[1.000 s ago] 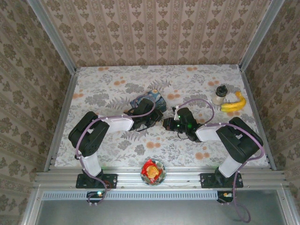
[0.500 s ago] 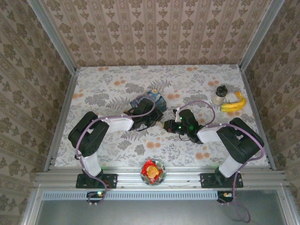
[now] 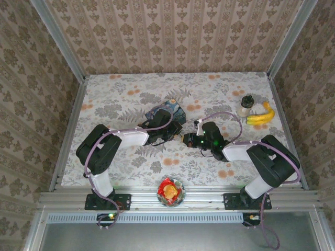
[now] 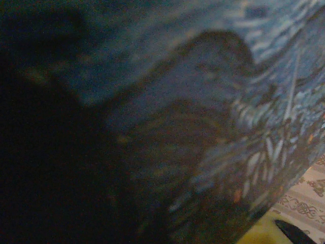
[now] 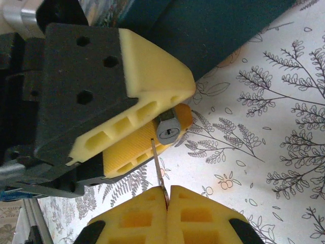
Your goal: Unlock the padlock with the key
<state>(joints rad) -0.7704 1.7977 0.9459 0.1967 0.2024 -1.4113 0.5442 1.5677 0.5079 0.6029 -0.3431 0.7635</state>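
One broad tabletop (image 3: pixel 115 99) in floral print, walled on three sides by damask wallpaper (image 3: pixel 172 31). Two black-and-white robot arms next, left (image 3: pixel 107 146) and right (image 3: pixel 264 159), both bent inward to mid-table. Behind their meeting point, a blue tin box painted with a swirling night sky (image 3: pixel 166 111), lying on the print; blurred and very close in the left wrist view. Left gripper (image 5: pixel 184 104) just beside that tin, right gripper (image 5: pixel 166 190) facing it tip to tip. Far right, a yellow banana (image 3: pixel 261 116). On the near rail between the arm bases, a small round bowl (image 3: pixel 170 191) of crumpled red-and-yellow contents. Back beside the banana, a small pale jar with a dark lid (image 3: pixel 244 106). Smaller: the little metal padlock (image 5: pixel 168 130), mid-table by the tin, clamped between the left gripper's yellow foam pads (image 5: pixel 152 61), round silver keyhole end turned toward the right wrist camera. Smallest: the thin silver key (image 5: pixel 157 165), pinched by the right gripper's tightly pressed fingers (image 5: pixel 132 218), blade reaching toward the left gripper, tip just beside the keyhole end; contact impossible to tell.
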